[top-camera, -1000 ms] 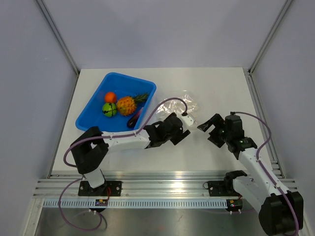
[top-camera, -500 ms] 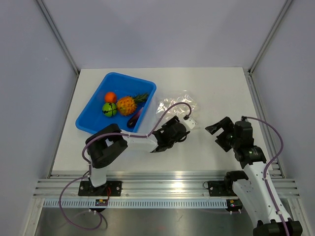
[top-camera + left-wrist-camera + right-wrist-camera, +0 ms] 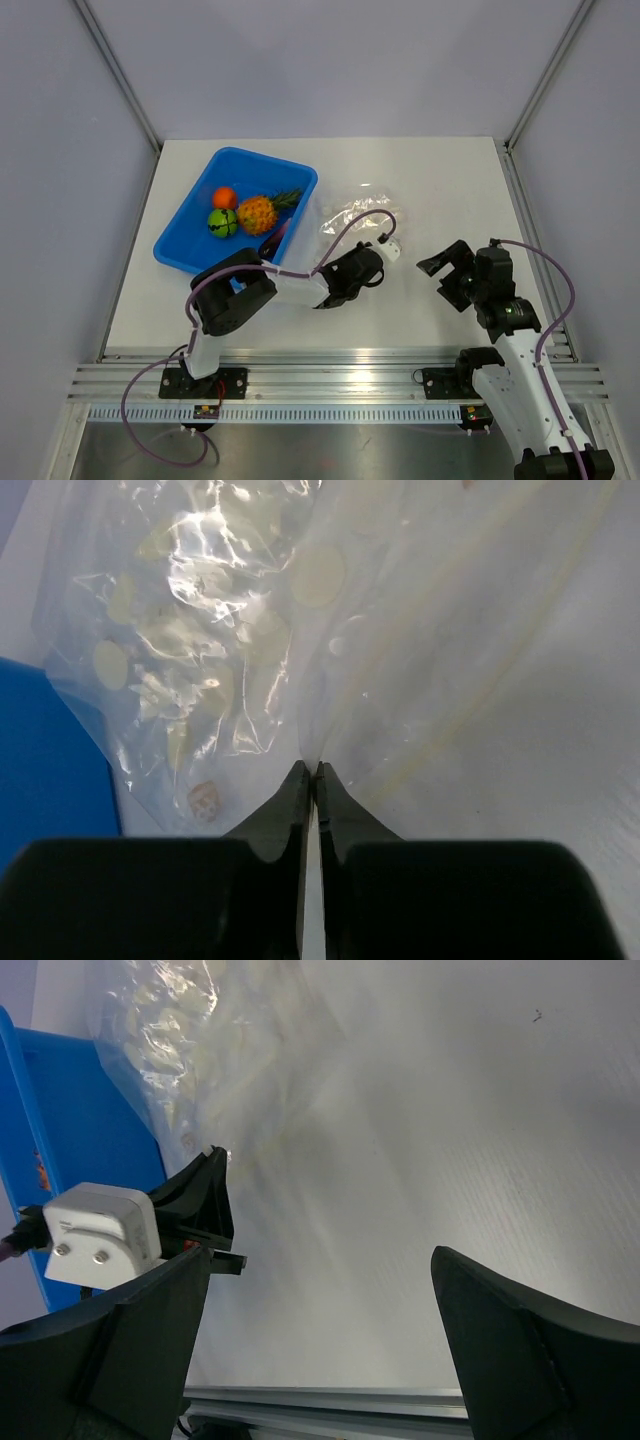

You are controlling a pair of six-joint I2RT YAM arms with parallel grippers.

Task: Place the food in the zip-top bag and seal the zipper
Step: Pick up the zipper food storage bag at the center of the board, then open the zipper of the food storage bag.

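Top external camera high behind arm bases (image 3: 200, 385), looking down on white surface (image 3: 440, 190), left wrist camera close on clear dotted plastic bag (image 3: 200, 630), right wrist camera low, sharing bag and blue plastic tray (image 3: 70, 1110).

"Where's the food?"

"In the blue rectangular plastic tray (image 3: 262, 160): a small orange ball (image 3: 224, 197), a green ball with a dark stripe (image 3: 222, 222) just beside it, a yellow-orange pineapple with green leaves (image 3: 258, 213), and a dark purple eggplant (image 3: 272, 243) by the near wall."

"And the bag?"

"The clear, crinkly plastic bag with white dots (image 3: 355, 208) lies crumpled on the white bench (image 3: 440, 180) beside the tray. Its near edge is pinched in the left gripper (image 3: 311, 775). The thin press-seal strip (image 3: 478, 698) shows only faintly."
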